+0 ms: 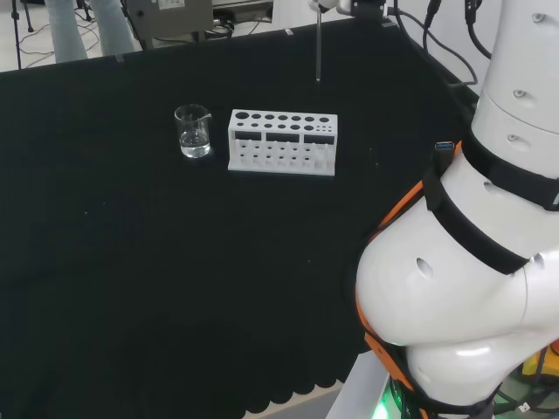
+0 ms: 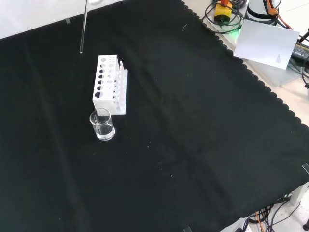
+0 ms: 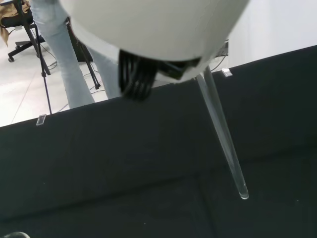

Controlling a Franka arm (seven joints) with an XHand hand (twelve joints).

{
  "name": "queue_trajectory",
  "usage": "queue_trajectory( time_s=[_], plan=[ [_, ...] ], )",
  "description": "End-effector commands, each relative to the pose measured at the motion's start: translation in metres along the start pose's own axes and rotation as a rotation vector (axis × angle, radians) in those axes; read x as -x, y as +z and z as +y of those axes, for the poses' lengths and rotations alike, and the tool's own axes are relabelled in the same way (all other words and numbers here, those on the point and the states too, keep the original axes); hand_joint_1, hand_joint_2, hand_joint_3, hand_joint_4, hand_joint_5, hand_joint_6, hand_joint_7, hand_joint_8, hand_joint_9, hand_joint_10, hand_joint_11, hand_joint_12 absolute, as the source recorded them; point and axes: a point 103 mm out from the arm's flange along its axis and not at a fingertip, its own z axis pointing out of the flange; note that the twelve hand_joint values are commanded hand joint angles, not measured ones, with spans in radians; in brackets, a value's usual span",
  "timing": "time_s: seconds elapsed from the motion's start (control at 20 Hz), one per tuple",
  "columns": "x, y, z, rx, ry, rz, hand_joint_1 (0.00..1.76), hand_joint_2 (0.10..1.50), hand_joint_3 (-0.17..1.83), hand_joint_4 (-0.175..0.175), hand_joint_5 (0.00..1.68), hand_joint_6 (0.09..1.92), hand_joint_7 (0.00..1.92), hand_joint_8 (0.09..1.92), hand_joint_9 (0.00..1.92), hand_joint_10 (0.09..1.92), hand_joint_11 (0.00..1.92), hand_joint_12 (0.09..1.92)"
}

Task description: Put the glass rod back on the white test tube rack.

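- The white arm link (image 1: pixel 463 288) is bulging nearest the camera in the head view, filling the lower right with its black and orange straps.
- The black cloth (image 2: pixel 193 145) is covering the desk and carrying the ware; in the front view its scalloped edge is running along the right side.
- A sheet of white paper (image 2: pixel 265 43) is lying beyond that edge at the upper right of the front view, beside some cables.
- The white test tube rack (image 1: pixel 282 141) is standing upright on the cloth, with rows of round holes in its top; in the front view (image 2: pixel 110 83) it is sitting left of centre.
- The small clear beaker (image 1: pixel 193 131) is standing just left of the rack in the head view, apart from it, and nearer the camera than the rack in the front view (image 2: pixel 102 124); a little clear liquid seems to be sitting in its bottom.
- The hand (image 3: pixel 148 29) is looming as a blurred white shape with black parts in the wrist view; how the fingers are lying around the rod I cannot tell.
- The glass rod (image 3: pixel 223 134) is hanging down from under the hand, its lower end free in the air above the cloth.
- In the head view the glass rod (image 1: pixel 318 48) is hanging nearly upright above and behind the rack's right end, clear of its holes; in the front view (image 2: pixel 83 29) it is hanging beyond the rack's far end, near the top edge.
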Motion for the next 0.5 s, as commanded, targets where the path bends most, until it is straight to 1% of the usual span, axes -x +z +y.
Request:
queue_trajectory(
  time_s=[0.05,0.1,0.15,0.25,0.35,0.5],
  plan=[
    [0.006,-0.004,-0.007,0.004,-0.003,0.001,1.23,0.44,0.97,-0.175,1.40,0.60,1.69,0.85,1.92,0.62,1.37,0.69],
    [0.007,-0.005,-0.009,0.015,-0.006,0.000,1.23,0.44,0.97,-0.175,1.40,0.60,1.69,0.85,1.92,0.62,1.37,0.69],
    [0.007,-0.007,-0.016,0.039,-0.008,0.002,1.23,0.44,0.97,-0.175,1.40,0.60,1.69,0.85,1.92,0.62,1.37,0.69],
    [0.009,-0.014,-0.036,0.064,-0.007,0.006,1.23,0.44,0.97,-0.175,1.40,0.60,1.69,0.85,1.92,0.62,1.37,0.69],
    [0.013,-0.020,-0.052,0.061,-0.008,0.006,1.23,0.44,0.97,-0.175,1.40,0.60,1.69,0.85,1.92,0.62,1.37,0.69],
    [0.013,-0.026,-0.060,0.046,-0.013,-0.004,1.23,0.44,0.97,-0.175,1.40,0.60,1.69,0.85,1.92,0.62,1.37,0.69]
  ],
)
